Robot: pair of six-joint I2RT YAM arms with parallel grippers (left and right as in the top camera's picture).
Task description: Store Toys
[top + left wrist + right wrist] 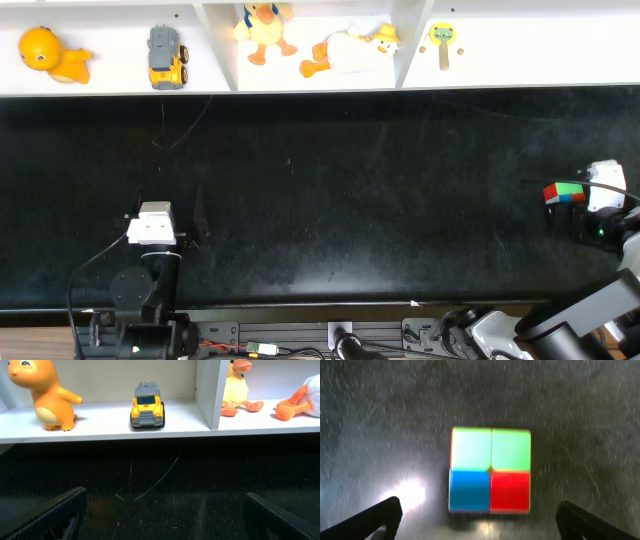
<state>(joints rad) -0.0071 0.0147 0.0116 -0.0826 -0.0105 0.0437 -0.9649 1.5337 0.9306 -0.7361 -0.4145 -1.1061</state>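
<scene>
A small puzzle cube (490,470) with green, blue and red squares lies on the black table at the far right (564,192). My right gripper (480,522) hangs open just above it, one finger on each side, nothing held; its white wrist (604,186) sits beside the cube in the top view. My left gripper (162,515) is open and empty near the table's front left (153,226), facing the shelf. On the white shelf (320,88) stand an orange figure (52,54), a yellow truck (167,56), a yellow duck (264,30), a white plush duck (350,50) and a small green figure (442,42).
White dividers (205,392) split the shelf into compartments along the table's far edge. The orange figure (47,395) and the truck (147,405) share the left compartment. Thin scratches (155,477) mark the black mat between the arms.
</scene>
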